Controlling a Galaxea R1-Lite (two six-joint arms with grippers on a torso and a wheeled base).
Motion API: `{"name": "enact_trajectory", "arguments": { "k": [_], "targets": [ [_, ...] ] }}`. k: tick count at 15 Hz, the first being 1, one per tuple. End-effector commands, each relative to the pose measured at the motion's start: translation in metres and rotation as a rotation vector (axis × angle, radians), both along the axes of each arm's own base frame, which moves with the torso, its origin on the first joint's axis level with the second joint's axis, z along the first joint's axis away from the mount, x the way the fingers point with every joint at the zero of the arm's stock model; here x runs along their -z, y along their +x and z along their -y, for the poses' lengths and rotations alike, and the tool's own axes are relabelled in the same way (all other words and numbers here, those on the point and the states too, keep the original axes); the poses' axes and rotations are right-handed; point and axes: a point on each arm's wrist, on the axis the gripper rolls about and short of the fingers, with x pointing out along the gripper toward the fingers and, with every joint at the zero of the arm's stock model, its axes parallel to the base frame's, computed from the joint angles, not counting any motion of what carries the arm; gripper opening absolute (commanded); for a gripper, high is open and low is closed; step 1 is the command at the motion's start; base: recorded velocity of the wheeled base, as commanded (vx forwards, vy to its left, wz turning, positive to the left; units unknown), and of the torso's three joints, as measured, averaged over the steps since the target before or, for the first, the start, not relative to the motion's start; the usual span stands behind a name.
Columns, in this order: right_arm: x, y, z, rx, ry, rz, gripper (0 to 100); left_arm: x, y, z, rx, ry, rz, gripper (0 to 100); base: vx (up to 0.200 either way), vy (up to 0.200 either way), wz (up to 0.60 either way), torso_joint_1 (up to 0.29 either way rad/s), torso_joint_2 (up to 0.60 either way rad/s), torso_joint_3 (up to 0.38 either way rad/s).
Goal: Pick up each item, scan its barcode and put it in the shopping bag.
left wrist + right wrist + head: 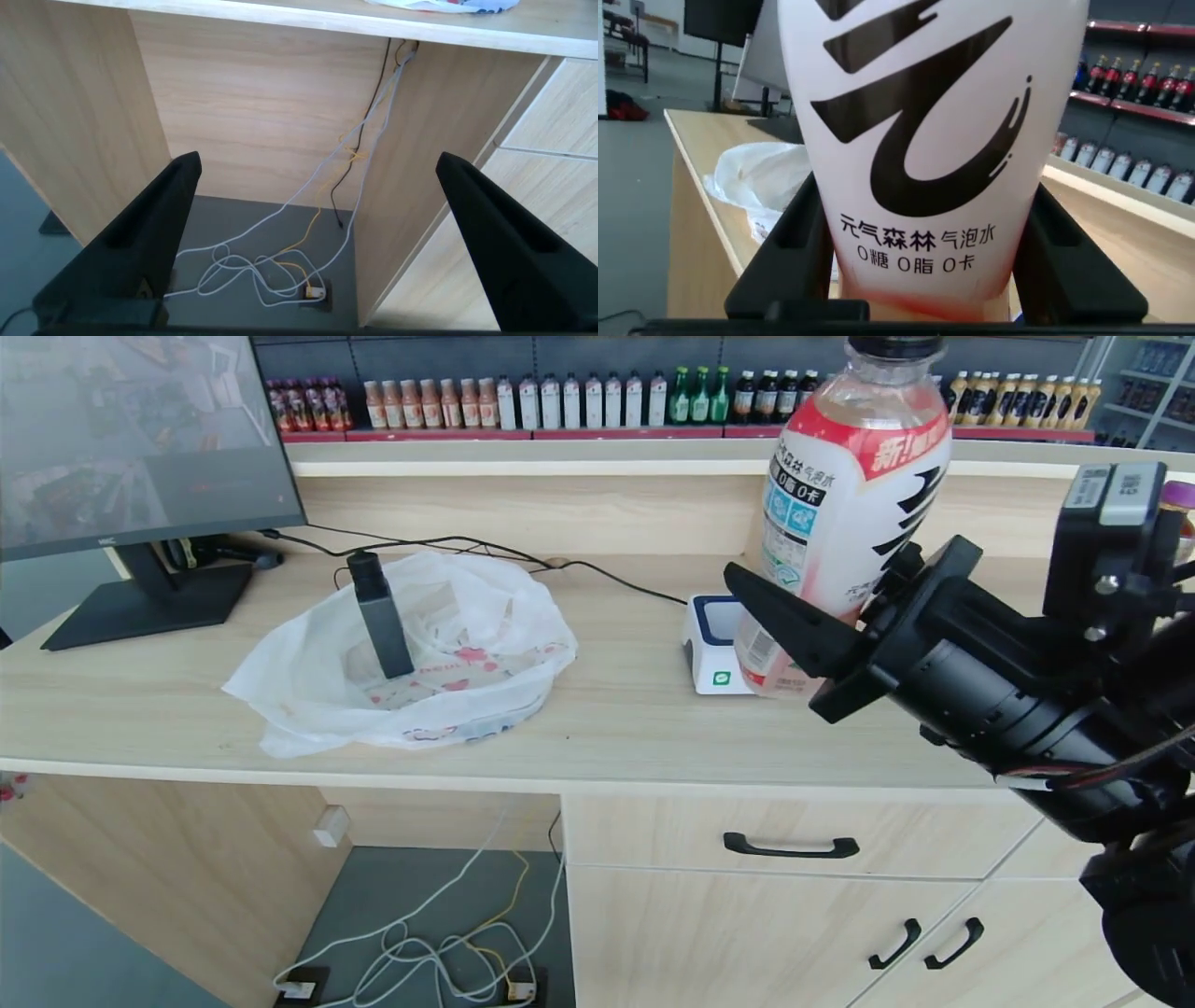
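- Bottle (840, 504): we see it upright with a slight tilt, its base just beside the scanner (714, 658) and its black cap well above it.
- Right gripper (812, 593): the jaws pinch the bottle across its lower half, one finger on each flank (the right wrist view shows both fingers flat against the label).
- Handling: we judge the bottle fairly heavy if full. Its glossy wrap looks slippery and its thin plastic wall would give under a hard squeeze.
- Hold: we think the low grip, below the bulge of the body, suits it. The weight sits above the fingers, so quick turns toward the scanner could swing the top.
- Bag (411, 653): it lies open-mouthed on the counter (635, 728), well apart from the scanner on the robot's left. A dark box (381, 616) stands upright inside it.
- Left gripper (318, 233): the jaws are spread and hold nothing. It hangs lower than the scanner, facing the cables (280, 271) under the counter.
- Step in hand, by our reading: presenting the barcode to the scanner; bagging not yet done.
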Motion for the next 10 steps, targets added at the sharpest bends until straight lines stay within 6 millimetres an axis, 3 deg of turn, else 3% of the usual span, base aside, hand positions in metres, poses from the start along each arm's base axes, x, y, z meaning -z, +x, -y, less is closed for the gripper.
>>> {"name": "enact_trajectory", "arguments": {
  "k": [1,5,10],
  "targets": [
    [0.014,0.027,-0.018,0.021,-0.079,0.037,0,0.0,0.0,0.0,0.0,-0.001,0.0,100,0.0,0.0,0.0,0.0,0.0,0.0],
    [0.035,0.074,-0.035,0.079,-0.265,0.273,0,0.0,0.0,0.0,0.0,-0.001,0.0,100,0.0,0.0,0.0,0.0,0.0,0.0],
    [0.029,0.115,-0.011,0.157,-0.341,0.455,0,0.0,0.0,0.0,0.0,-0.001,0.0,100,0.0,0.0,0.0,0.0,0.0,0.0]
  ]
}}
